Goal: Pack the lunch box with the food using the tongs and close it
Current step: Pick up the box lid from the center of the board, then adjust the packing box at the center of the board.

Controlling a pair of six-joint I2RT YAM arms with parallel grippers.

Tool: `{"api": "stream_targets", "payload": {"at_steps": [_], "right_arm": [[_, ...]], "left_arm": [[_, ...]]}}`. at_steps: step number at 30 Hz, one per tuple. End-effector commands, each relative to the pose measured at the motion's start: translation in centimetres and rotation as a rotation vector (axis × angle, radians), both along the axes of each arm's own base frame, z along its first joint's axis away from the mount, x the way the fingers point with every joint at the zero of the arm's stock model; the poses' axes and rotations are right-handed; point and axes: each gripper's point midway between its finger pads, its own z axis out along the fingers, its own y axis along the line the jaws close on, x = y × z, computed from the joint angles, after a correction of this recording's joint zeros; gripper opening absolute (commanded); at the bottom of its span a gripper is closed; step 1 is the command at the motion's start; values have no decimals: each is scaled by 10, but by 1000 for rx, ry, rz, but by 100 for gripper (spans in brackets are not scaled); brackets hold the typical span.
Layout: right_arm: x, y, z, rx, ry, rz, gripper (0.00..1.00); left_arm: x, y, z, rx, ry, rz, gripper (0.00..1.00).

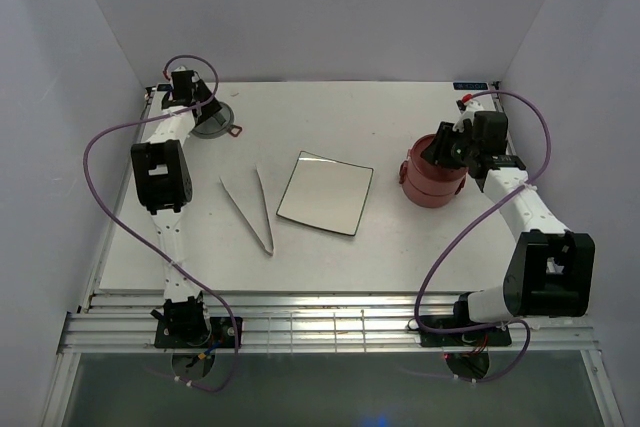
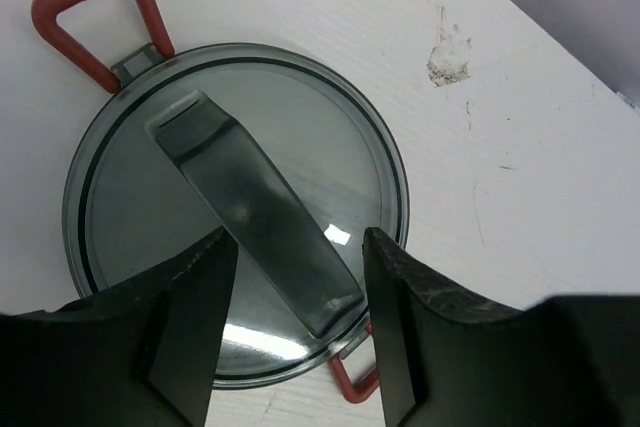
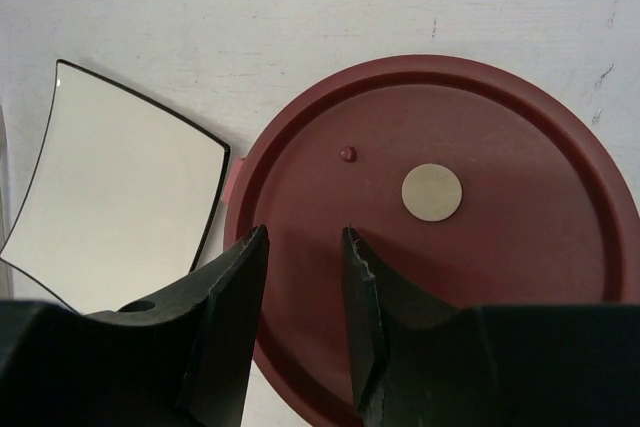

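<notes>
The lunch box point(image 1: 430, 185) stands at the right as stacked dusty-red bowls, capped by a flat red disc lid point(image 3: 480, 277). My right gripper point(image 3: 305, 232) hovers open just over that disc, nothing between its fingers; from above it point(image 1: 442, 152) sits over the stack. The grey-green top lid point(image 2: 140, 217) lies apart at the back left. My left gripper point(image 2: 297, 237) is closing across the near end of its steel handle bar point(image 2: 250, 197). The tongs point(image 1: 250, 209) lie on the table left of centre. No food shows in any view.
A square glossy plate point(image 1: 325, 192) lies mid-table between tongs and lunch box, its corner beside the red disc point(image 3: 110, 197). Red wire latches point(image 2: 95, 7) stick out from the top lid's rim. White walls close in the back and sides.
</notes>
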Motion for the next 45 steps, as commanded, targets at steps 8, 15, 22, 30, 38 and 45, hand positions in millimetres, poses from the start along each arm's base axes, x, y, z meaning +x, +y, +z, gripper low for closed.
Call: {"api": "stream_targets", "payload": {"at_steps": [8, 15, 22, 30, 38, 45], "right_arm": [[7, -1, 11, -16, -43, 14, 41], [10, 12, 37, 21, -102, 75, 41], [6, 41, 77, 41, -197, 273, 56], [-19, -27, 81, -78, -233, -174, 63], [-27, -97, 38, -81, -71, -386, 67], [-23, -93, 11, -15, -17, -307, 65]], "left_arm": [[3, -29, 25, -56, -73, -218, 15], [-33, -96, 139, -106, -319, -623, 0], [-128, -266, 222, -26, -481, -1167, 0], [-226, -398, 275, -76, -667, -1556, 0], [-277, -473, 273, -132, -727, -1762, 0], [-272, -478, 251, -82, -718, -1797, 0]]}}
